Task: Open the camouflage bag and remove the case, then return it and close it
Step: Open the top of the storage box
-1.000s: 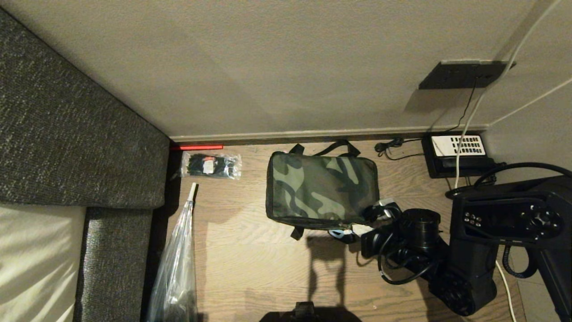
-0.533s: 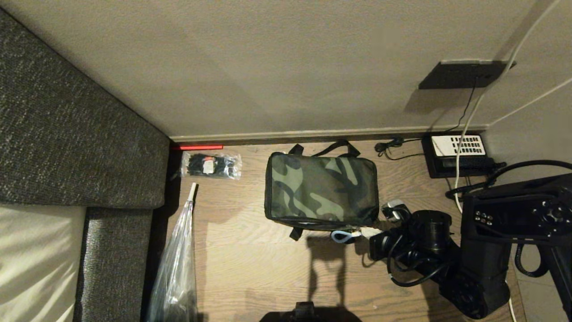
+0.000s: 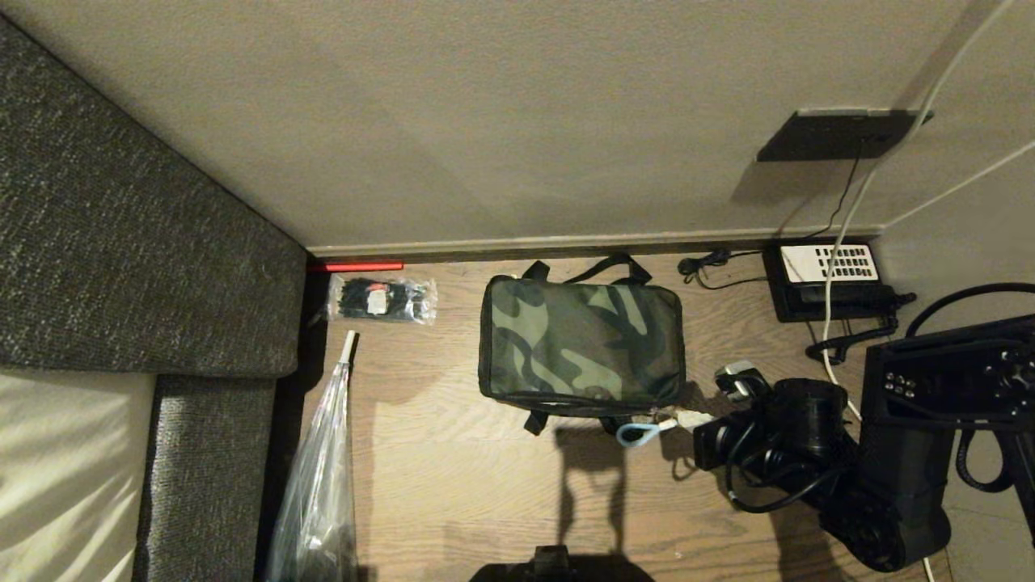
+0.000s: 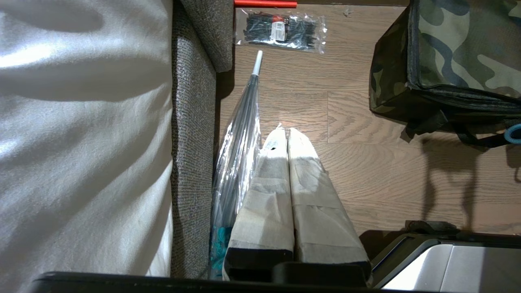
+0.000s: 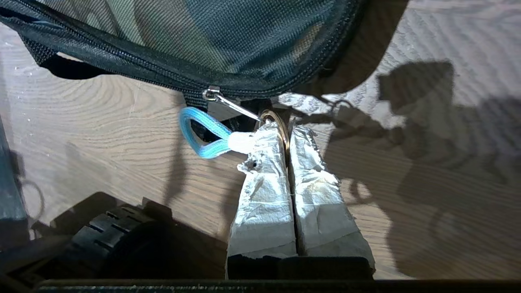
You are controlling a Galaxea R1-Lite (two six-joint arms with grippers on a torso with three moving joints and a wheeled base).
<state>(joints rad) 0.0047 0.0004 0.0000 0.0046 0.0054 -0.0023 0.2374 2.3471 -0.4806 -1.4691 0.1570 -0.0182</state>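
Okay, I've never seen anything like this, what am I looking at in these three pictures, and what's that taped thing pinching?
This is a two-armed robot. The wide picture comes from a camera on its head, looking down at a wooden floor beside a wall. The other two come from cameras on its wrists, behind each gripper.

On the floor sit the camouflage bag, partly unzipped, a packet of black cable ties, a clear plastic umbrella and a black telephone.

The taped wedges are gripper fingers. The right gripper is shut on the zipper ring, which also carries a blue loop, at the bag's near right corner. The left gripper is shut too, holding nothing, parked above the floor beside the plastic umbrella.
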